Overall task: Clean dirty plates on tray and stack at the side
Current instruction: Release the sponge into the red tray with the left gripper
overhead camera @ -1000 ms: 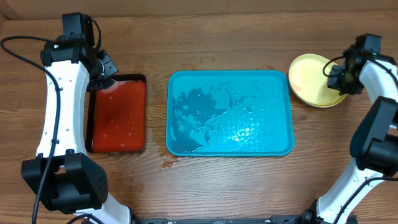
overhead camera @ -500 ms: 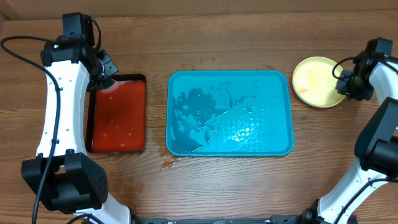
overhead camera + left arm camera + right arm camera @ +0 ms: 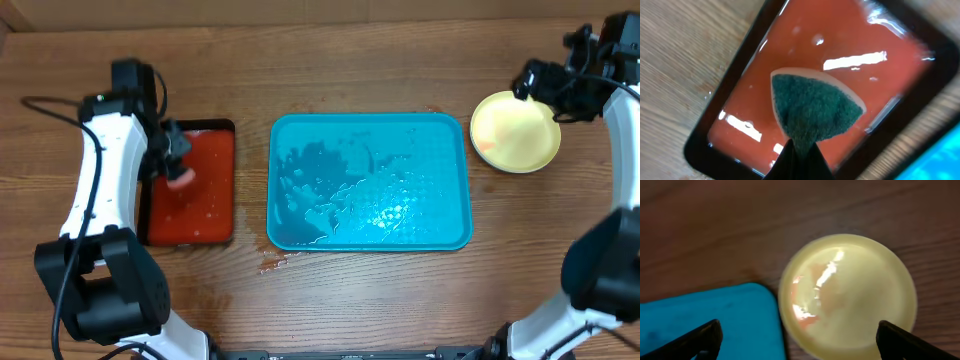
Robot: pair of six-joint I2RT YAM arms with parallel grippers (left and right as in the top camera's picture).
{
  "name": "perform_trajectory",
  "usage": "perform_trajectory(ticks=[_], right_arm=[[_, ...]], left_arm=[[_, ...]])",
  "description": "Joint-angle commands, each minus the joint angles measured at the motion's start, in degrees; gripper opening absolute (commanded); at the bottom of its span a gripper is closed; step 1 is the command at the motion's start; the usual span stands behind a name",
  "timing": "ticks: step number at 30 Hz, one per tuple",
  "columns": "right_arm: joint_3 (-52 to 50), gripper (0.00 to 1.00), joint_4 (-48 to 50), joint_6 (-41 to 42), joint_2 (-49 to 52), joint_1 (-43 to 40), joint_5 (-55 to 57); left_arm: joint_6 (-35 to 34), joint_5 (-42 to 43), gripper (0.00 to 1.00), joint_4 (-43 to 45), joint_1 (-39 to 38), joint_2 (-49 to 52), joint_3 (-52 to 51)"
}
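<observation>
At the left, the left gripper [image 3: 800, 152] pinches a green-faced white sponge [image 3: 815, 107] over the small black, red-lined tray [image 3: 205, 205]. In the centre lies the large turquoise plastic tray [image 3: 370, 180]. At the upper right, just beside it, sits a round pale yellow, red-smeared plastic plate [image 3: 515, 135], with the right gripper [image 3: 797, 332] spread wide above it.

surface: a brown wood-grain table top [image 3: 380, 300] is filling the overhead view, its grain running left to right | back edge: a pale tan flat strip [image 3: 300, 8] is bordering the wood | light: bright light is falling from above, casting soft shadows | wet: a small damp patch [image 3: 272, 266] is glistening on the wood
</observation>
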Motion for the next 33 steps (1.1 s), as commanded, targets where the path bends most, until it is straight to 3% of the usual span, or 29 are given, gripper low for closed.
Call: perform_trajectory(ticks=[1, 6, 9, 11, 16, 19, 26, 28, 30, 32, 33], right_arm=[[1.7, 1.00, -0.2, -0.1, -4.4, 1.8, -7.1], [1.7, 1.00, -0.4, -0.1, -7.1, 4.6, -8.3], [1.7, 1.00, -1.1, -0.2, -8.0, 6.9, -8.0], [1.7, 1.00, -1.4, -0.2, -8.3, 8.4, -7.1], [1.7, 1.00, -1.9, -0.1, -9.2, 11.2, -6.6], [1.7, 1.00, -2.6, -0.1, -10.7, 11.8, -6.6], [1.7, 1.00, -5.6, -0.2, -17.4, 11.7, -6.6], [1.7, 1.00, -7.1, -0.5, -19.6, 11.7, -5.7], [1.6, 1.00, -8.9, -1.7, -21.7, 11.7, -2.7], [1.6, 1.00, -11.2, -1.9, -23.4, 11.7, 0.1], [1.6, 1.00, -12.5, -1.9, -24.2, 11.7, 0.5]], left_arm=[[-1.4, 0.3, 0.04, 3.9, 1.2, 0.5, -5.2], [-1.3, 0.5, 0.07, 13.2, 1.4, 0.5, -11.6], [-1.3, 1.1, 0.22, 20.1, 1.3, 0.5, -14.8], [-1.1, 2.7, 0.26, 24.1, 1.3, 0.5, -16.4], [-0.3, 3.9, 0.47, 27.1, 1.3, 0.4, -16.0], [0.6, 3.9, 0.51, 24.3, 1.4, -0.1, -12.8], [0.6, 3.9, 0.51, 8.1, 1.4, -3.3, 0.9], [0.9, 3.9, 0.43, 2.4, 1.4, -4.6, 4.5], [3.3, 3.9, 0.41, -0.3, 1.4, -6.4, 6.4], [5.2, 3.9, 0.48, -0.7, 1.4, -8.9, 6.4], [5.3, 3.9, 0.56, -1.0, 1.4, -9.9, 6.4]])
